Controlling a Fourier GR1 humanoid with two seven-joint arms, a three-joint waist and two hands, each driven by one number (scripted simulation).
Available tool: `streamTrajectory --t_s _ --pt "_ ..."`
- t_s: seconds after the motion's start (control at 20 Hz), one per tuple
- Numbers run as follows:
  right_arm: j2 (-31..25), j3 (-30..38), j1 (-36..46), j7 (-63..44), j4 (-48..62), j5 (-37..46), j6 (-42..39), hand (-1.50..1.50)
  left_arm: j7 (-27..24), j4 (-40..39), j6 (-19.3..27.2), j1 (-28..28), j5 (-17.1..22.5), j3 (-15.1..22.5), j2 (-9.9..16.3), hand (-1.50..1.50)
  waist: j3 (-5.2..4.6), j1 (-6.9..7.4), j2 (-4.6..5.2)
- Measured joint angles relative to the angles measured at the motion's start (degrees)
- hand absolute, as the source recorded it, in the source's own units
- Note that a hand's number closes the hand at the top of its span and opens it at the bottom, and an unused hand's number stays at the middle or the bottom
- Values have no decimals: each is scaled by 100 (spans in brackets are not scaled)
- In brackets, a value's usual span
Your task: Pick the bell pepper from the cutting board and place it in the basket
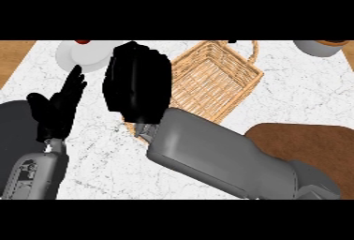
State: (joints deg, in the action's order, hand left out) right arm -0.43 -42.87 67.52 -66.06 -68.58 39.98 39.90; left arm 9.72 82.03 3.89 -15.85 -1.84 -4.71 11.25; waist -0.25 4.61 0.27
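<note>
Right hand [137, 82] over the wicker basket's [221, 79] left edge, back of hand up, fingers curled under; whether anything is held cannot be told. Bell pepper hidden from sight. Left hand [59, 110] well left of the basket, fingers straight and relaxed, holding nothing. Brown cutting board [311, 140] below and right of the basket, bare where visible. White plate [86, 54] left of the basket.
</note>
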Motion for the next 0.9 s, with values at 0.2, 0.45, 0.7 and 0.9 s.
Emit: streamTrajectory --t_s 0.2,0.45,0.7,0.9 --pt "4 -24 286 125 754 -429 186 150 -16 58 -36 26 30 -27 28 0 3 27 24" --pt "12 -83 577 236 1426 -957 343 150 24 30 -91 -7 87 -122 111 0 9 -47 28" --pt "25 -127 582 481 1822 -1520 589 150 28 29 -18 23 51 -146 77 0 14 -132 26" --pt "32 -69 470 761 1901 -1968 782 150 -25 44 -16 112 48 -141 36 0 18 -191 18"
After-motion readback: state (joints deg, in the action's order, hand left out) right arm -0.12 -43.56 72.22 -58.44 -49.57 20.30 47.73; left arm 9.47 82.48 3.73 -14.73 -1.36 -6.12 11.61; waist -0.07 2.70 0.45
